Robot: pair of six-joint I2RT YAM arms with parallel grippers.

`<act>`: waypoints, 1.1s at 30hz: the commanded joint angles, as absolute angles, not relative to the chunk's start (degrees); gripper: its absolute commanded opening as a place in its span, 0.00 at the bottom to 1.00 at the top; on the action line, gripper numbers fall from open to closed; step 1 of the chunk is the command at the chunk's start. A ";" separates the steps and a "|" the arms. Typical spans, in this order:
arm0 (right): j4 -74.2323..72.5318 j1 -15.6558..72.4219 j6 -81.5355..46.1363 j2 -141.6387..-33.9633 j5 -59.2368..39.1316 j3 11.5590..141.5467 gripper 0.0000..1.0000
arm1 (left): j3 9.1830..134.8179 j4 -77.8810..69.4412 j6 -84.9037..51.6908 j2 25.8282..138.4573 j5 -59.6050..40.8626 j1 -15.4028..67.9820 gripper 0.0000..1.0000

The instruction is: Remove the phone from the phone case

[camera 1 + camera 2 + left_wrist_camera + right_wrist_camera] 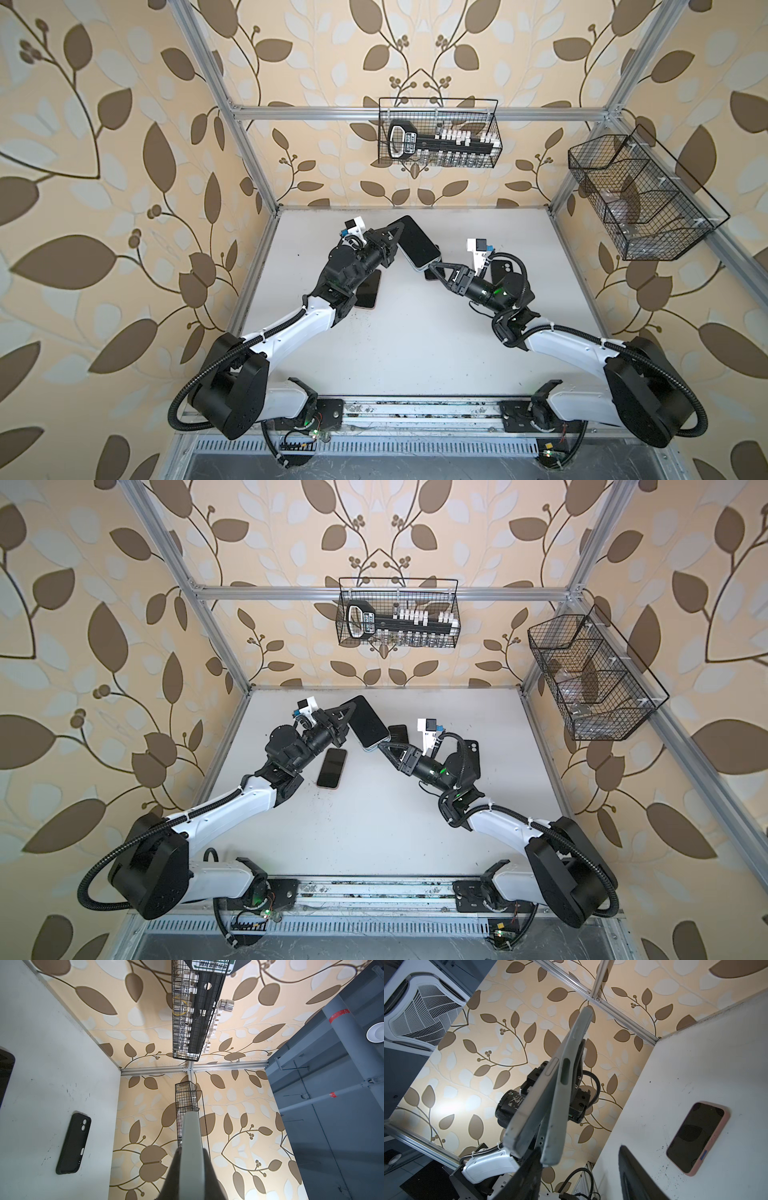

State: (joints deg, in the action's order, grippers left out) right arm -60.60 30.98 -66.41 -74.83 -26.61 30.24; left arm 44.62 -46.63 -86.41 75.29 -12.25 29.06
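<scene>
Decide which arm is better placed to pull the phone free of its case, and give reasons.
Probably right. The left gripper is shut on the phone case, holding it aloft; the right gripper stands open at the free end, where the phone is lifted off the case.

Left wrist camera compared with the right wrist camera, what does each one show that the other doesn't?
Only the left wrist view shows the black case lying on the table and the loaded wire basket. Only the right wrist view shows the phone parted from the pale case at one end, plus a pink-cased phone lying screen up. Both show the pale case's edge, the white table and the leaf wallpaper.
</scene>
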 commanded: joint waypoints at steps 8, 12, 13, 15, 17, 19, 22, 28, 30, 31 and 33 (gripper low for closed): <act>-67.10 30.94 -72.90 -75.37 -25.17 30.05 0.44 | 47.05 -52.91 -83.71 76.12 -17.28 31.22 0.00; -67.24 30.95 -73.64 -74.24 -24.59 29.48 0.28 | 47.24 -52.02 -82.51 76.76 -17.14 31.17 0.00; -67.24 31.01 -73.95 -73.78 -24.29 29.25 0.25 | 47.41 -51.57 -82.12 76.84 -17.07 31.12 0.00; -66.96 30.99 -74.27 -72.92 -23.92 28.79 0.21 | 47.62 -51.23 -81.62 77.25 -17.13 30.96 0.00; -66.09 31.03 -74.35 -71.87 -23.77 28.50 0.17 | 47.98 -50.92 -81.15 77.71 -17.23 30.69 0.00; -65.08 31.14 -74.61 -70.85 -23.36 28.22 0.14 | 48.33 -50.64 -80.75 78.19 -17.31 30.47 0.00; -64.51 31.20 -75.59 -70.08 -23.05 27.91 0.08 | 48.82 -49.86 -80.26 78.82 -17.31 30.21 0.00; -64.64 31.20 -79.70 -69.64 -21.83 27.03 0.04 | 49.31 -49.11 -79.50 80.19 -17.32 29.97 0.01; -65.27 30.88 -81.65 -69.52 -21.28 26.48 0.03 | 49.22 -49.74 -79.80 80.70 -17.40 29.97 0.04; -65.83 30.71 -82.64 -69.41 -20.92 26.11 0.02 | 49.30 -49.83 -79.83 80.92 -17.40 29.95 0.04; -67.17 30.28 -85.01 -69.19 -20.05 25.41 0.01 | 49.40 -50.26 -80.13 81.37 -17.47 29.97 0.06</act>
